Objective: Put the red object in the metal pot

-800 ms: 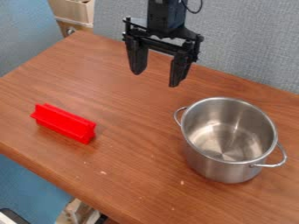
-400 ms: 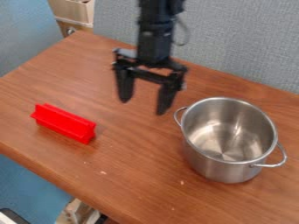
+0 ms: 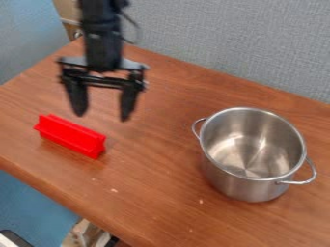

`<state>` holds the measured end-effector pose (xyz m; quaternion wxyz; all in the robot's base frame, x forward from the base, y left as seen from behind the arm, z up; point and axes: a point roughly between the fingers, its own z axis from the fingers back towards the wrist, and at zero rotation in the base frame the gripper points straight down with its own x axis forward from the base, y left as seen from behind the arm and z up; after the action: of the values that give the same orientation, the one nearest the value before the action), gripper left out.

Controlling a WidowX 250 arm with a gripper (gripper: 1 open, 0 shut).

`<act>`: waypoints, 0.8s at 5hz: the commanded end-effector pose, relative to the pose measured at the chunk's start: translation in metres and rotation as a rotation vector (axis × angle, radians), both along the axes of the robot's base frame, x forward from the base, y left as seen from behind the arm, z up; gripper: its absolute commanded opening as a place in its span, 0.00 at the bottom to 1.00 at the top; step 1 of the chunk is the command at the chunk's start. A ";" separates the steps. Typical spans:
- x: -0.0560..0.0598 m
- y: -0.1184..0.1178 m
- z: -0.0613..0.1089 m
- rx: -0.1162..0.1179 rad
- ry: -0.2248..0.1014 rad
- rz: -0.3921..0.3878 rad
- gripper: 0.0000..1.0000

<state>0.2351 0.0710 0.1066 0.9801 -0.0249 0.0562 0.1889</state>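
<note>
The red object (image 3: 69,136) is a long red block lying flat on the wooden table near the left front. The metal pot (image 3: 256,153) stands upright at the right, shiny and with nothing inside. My gripper (image 3: 100,104) points down, open, its two black fingers spread wide with nothing between them. It hangs above the table just behind and slightly right of the red object, not touching it, and well left of the pot.
The brown wooden table (image 3: 154,183) ends in a front edge running diagonally at the lower left. A beige object (image 3: 77,13) sits beyond the table's far left corner. A blue-grey wall backs the scene.
My gripper has travelled left and toward the front, from behind the pot to just behind the red block, staying open. Block and pot have not moved.
</note>
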 end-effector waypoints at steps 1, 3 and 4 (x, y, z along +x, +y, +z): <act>-0.007 0.014 0.008 0.012 -0.066 0.230 1.00; -0.012 0.024 -0.004 0.029 -0.077 0.651 1.00; -0.010 0.030 -0.013 0.046 -0.077 0.840 1.00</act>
<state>0.2246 0.0958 0.0874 0.8233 -0.0303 0.0136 0.5666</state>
